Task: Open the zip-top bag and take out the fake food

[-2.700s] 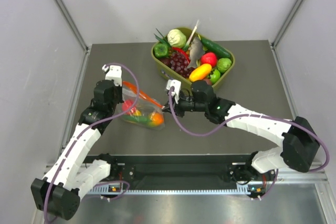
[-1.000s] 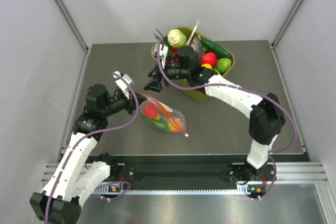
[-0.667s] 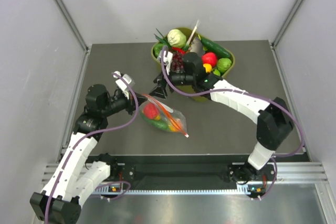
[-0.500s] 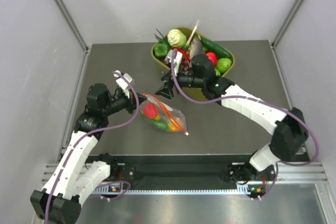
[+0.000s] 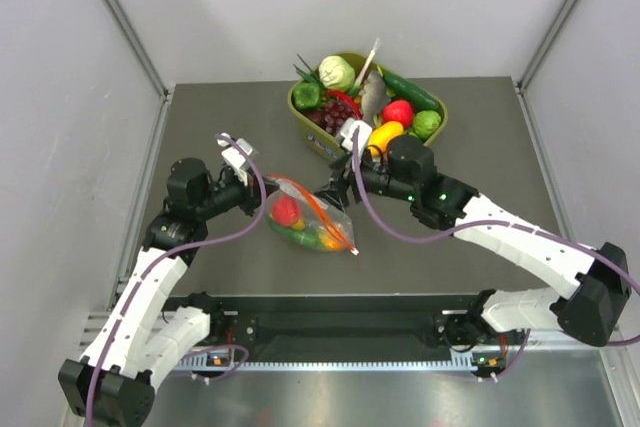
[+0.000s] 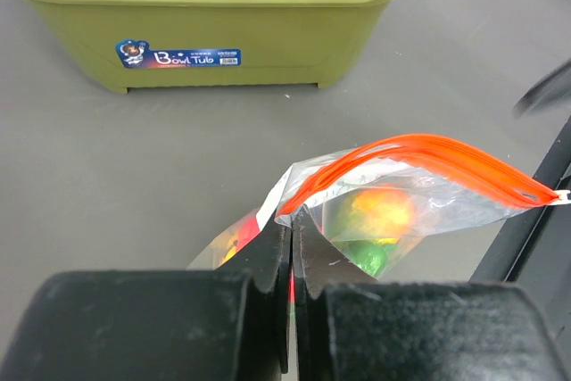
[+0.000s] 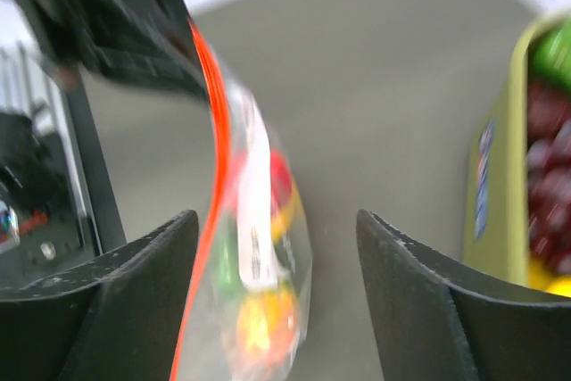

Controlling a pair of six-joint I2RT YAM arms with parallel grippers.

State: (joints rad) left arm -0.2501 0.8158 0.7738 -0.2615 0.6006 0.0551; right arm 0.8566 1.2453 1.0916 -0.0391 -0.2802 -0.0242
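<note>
The left fingers (image 6: 275, 252) are pressed together, pinching the clear crinkly zip-top bag (image 6: 419, 194) just below one end of its orange-red zip strip. The bag hangs above the grey tabletop (image 6: 107, 176) with glossy plastic fake food (image 6: 379, 211) inside. The right fingers (image 7: 134, 283) stand apart, the bag between them. The olive-green plastic tub (image 6: 268, 42) behind bears a sticker reading "Bowl Tub"; the bag's white label is too blurred to read

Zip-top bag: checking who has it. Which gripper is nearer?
Left. The left gripper is shut on a corner of the zip-top bag; the right gripper stands open near its opposite side.
</note>
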